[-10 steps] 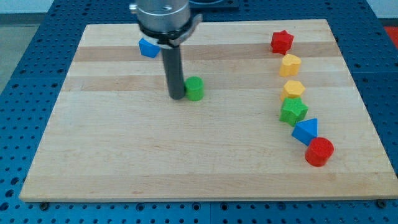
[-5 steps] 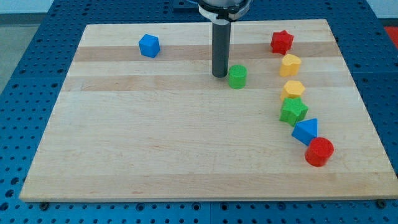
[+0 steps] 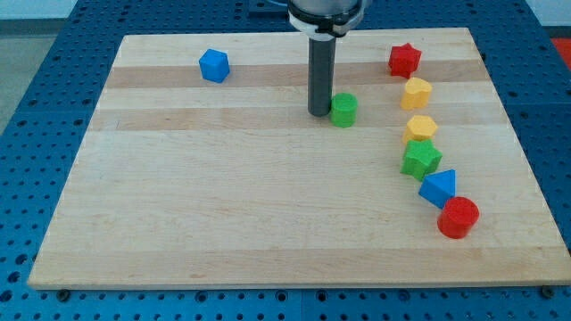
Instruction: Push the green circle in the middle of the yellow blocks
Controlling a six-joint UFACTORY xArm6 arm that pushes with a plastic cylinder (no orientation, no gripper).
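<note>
The green circle (image 3: 343, 110) sits on the wooden board (image 3: 223, 205) right of centre in the upper half. My tip (image 3: 319, 112) touches its left side. Two yellow blocks stand in a column at the view's right: one (image 3: 416, 92) above, a hexagon-like one (image 3: 421, 127) below. The green circle is left of them, level with the gap between them.
A red star (image 3: 403, 60) is above the yellow blocks. Below them lie a green star (image 3: 420, 160), a blue triangle (image 3: 439, 188) and a red circle (image 3: 458, 218). A blue cube (image 3: 213, 65) is at the upper left.
My tip has pushed the green circle to the view's right, from near the board's middle to close to the yellow blocks. The last half second shows only a small shift.
</note>
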